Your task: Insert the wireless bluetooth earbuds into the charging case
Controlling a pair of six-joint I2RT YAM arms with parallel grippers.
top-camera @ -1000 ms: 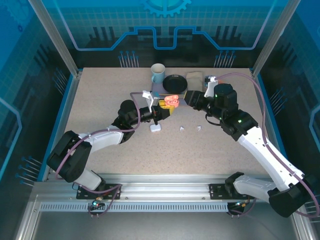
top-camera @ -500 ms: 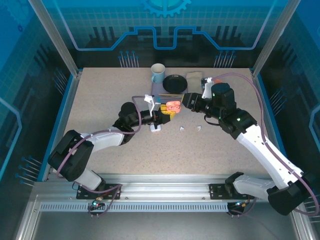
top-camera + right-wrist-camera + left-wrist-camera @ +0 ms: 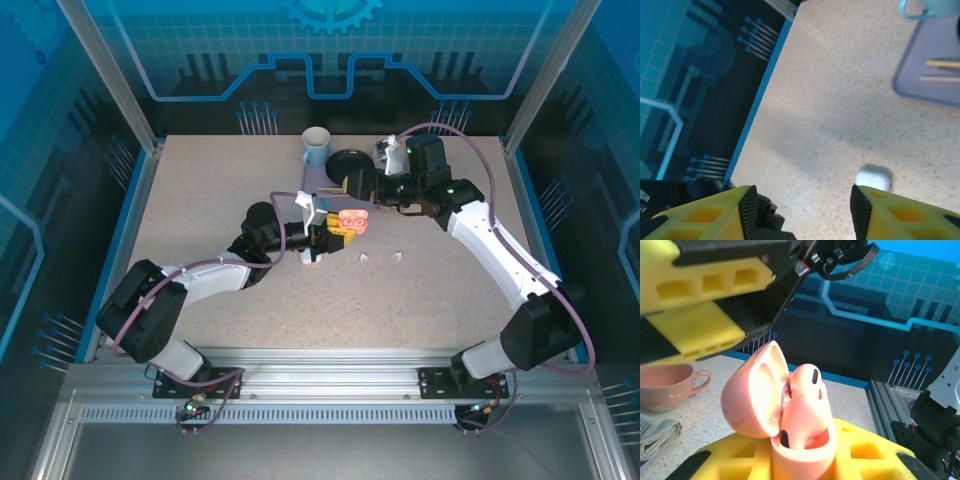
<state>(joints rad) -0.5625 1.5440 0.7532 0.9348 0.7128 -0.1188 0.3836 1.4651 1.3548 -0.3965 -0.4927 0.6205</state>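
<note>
The salmon-pink charging case (image 3: pixel 350 220) is held above the table in my left gripper (image 3: pixel 335 228), which is shut on its base. In the left wrist view the case's lid (image 3: pixel 752 390) stands open, and two pink earbuds (image 3: pixel 807 390) sit inside, one poking high out of its socket. My left gripper (image 3: pixel 802 462) shows yellow fingers (image 3: pixel 875 455) on either side of the case. My right gripper (image 3: pixel 350 186) hovers open just behind the case; in its own view (image 3: pixel 802 205) nothing lies between the fingers. Two white earbuds (image 3: pixel 364 258) (image 3: pixel 399 256) lie on the table. The white case (image 3: pixel 873 177) rests shut under my left wrist.
A blue mug (image 3: pixel 316 147), a black bowl (image 3: pixel 350 163) and a purple mat (image 3: pixel 305 190) with cutlery sit at the back centre. The right arm's forearm (image 3: pixel 480 225) arches over the right half of the table. Blue walls border the table edges.
My right gripper pulled back and swung left, from beside the pink case to just behind it. My left gripper shifted slightly right and nearer, still holding the case.
</note>
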